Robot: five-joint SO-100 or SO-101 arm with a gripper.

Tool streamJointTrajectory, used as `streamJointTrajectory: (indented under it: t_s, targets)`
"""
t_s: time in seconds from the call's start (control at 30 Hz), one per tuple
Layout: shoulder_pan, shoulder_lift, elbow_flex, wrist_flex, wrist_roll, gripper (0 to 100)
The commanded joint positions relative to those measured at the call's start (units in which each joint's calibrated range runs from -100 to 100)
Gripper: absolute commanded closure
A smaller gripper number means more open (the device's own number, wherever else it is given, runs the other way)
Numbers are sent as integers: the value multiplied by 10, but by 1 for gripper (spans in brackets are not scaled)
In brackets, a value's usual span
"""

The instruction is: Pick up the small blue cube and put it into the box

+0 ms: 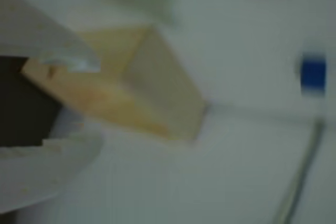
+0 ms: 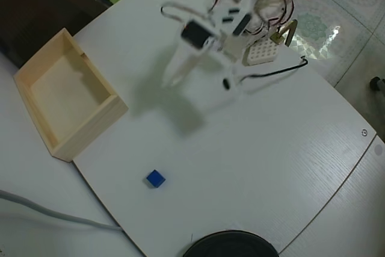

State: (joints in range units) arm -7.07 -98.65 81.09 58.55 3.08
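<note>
The small blue cube lies alone on the white table, near its front edge. In the wrist view the cube is a blurred blue patch at the far right. The pale wooden box stands at the table's left edge, with nothing visible inside it. The wrist view shows one corner of the box straight ahead. My gripper hangs in the air at the back of the table, pointing down-left, well away from cube and box. In the wrist view the gripper is open and holds nothing.
A small white perforated block sits by the arm's base, with a black cable beside it. A black round object pokes over the front edge. A grey cable crosses the lower left surface.
</note>
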Motion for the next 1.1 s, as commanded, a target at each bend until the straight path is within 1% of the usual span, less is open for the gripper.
streamJointTrajectory:
  t_s: [0.0,0.1,0.27,0.47,0.57,0.67,0.87,1.07]
  targets:
    - [-7,19,-124,21,2,88]
    - [-8,96,-214,25,2,88]
    - [-9,279,-413,34,4,88]
    - [-10,493,-658,120,35,88]
    - [-18,576,-752,171,45,85]
    - [-36,643,-825,210,45,83]
    - [-87,748,-934,257,40,84]
    - [-131,837,-1014,279,23,84]
